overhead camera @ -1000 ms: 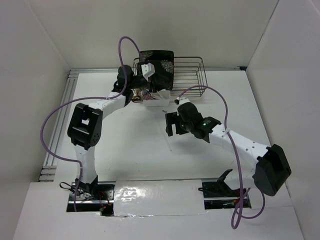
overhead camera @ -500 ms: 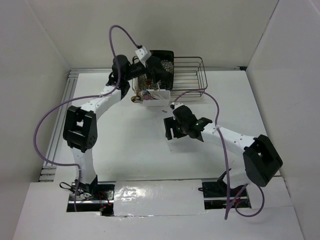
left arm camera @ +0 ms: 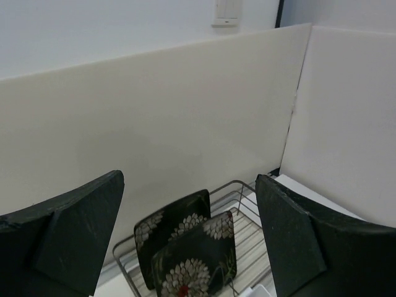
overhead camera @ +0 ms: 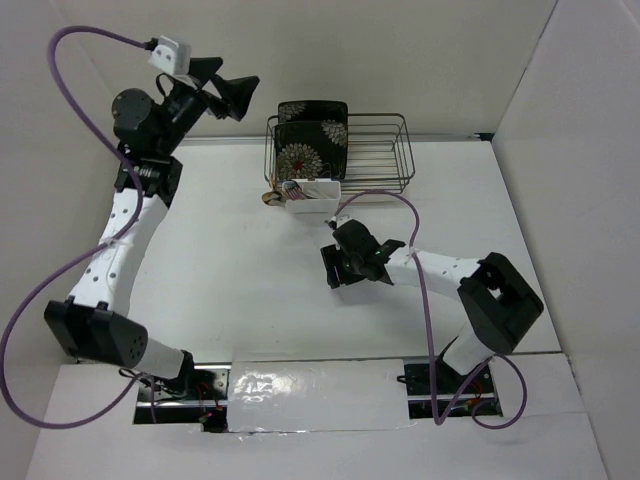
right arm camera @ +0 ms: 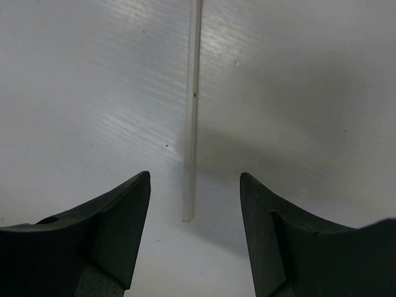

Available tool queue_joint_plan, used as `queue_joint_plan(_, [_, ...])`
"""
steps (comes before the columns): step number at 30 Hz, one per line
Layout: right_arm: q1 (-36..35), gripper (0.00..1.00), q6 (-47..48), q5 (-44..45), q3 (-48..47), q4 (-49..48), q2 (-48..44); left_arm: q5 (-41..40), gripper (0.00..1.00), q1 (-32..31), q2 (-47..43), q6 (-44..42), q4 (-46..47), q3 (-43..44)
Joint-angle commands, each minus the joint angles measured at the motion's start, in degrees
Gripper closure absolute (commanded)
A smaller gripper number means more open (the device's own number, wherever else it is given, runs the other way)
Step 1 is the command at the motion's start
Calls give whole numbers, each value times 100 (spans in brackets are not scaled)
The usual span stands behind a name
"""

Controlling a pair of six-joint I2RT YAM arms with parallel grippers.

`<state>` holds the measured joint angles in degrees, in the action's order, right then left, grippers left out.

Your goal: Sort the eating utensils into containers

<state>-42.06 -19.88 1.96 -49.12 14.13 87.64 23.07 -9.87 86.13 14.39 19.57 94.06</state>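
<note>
Bench (overhead camera: 230, 270): white, flat surface, fine ribbing visible close up. White panels enclose it at L, R and rear.

Items directly on it:
1. Dark wire rack (overhead camera: 375, 150), rear ctr, near the back edge.
2. White tub (overhead camera: 312, 205), just in front of the rack's L front corner. Contact w/ rack unclear.
3. Small round brownish item (overhead camera: 270, 198), just L of the tub. Type unclear.
4. One pale chopstick (right arm camera: 192, 111), lying flat near bench ctr, in front of the tub and apart from it.

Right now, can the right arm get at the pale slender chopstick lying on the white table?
Probably yes: the right arm has its open fingers either side of the pale slender chopstick, not touching it, with nothing between.
</note>
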Motion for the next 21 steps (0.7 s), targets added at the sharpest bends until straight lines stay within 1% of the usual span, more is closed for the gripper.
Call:
queue_joint_plan(1, [-170,34,2,199,-115,-122,210,-145,0,178,-631,362,-410,-475])
queue_joint_plan(5, [-276,37,-51,393,-107,-121,386,-206,0,248,-1290,249,-814,-1151])
queue_joint_plan(6, [-311,40,-77,472,-106,-121,482,-241,0,257,-1570,205,-997,-1266])
queue_joint_plan(7, [-337,40,-104,542,-54,-51,570,-250,0,266,-1686,178,-1086,-1372])
queue_joint_plan(10, [-372,50,-104,543,17,-51,614,-452,0,275,-2124,99,-1447,-1776])
queue_joint_plan(11, [-390,54,-95,595,17,-103,710,-470,0,284,-2266,64,-1535,-1943])
queue_joint_plan(14, [-478,62,-60,674,78,-103,878,-558,0,284,-2644,64,-1886,-2198])
queue_joint_plan(15, [-496,66,-69,727,78,-51,922,-645,0,292,-2732,125,-2104,-2269])
queue_joint_plan(16, [-513,68,-69,806,78,-51,939,-742,1,284,-2872,186,-2333,-2426])
queue_joint_plan(17, [-539,73,-86,859,131,-51,1027,-1082,2,275,-2978,526,-2570,-2584])
queue_joint_plan(18, [-540,77,-86,859,131,-51,1027,-1320,2,266,-2979,764,-2572,-2586])
queue_joint_plan(20, [-592,89,-139,798,192,-51,1220,-1733,2,240,-2970,1318,-3115,-2814])
queue_joint_plan(21, [-592,100,-139,745,193,-51,1247,-1823,3,222,-2909,1616,-3291,-2997])
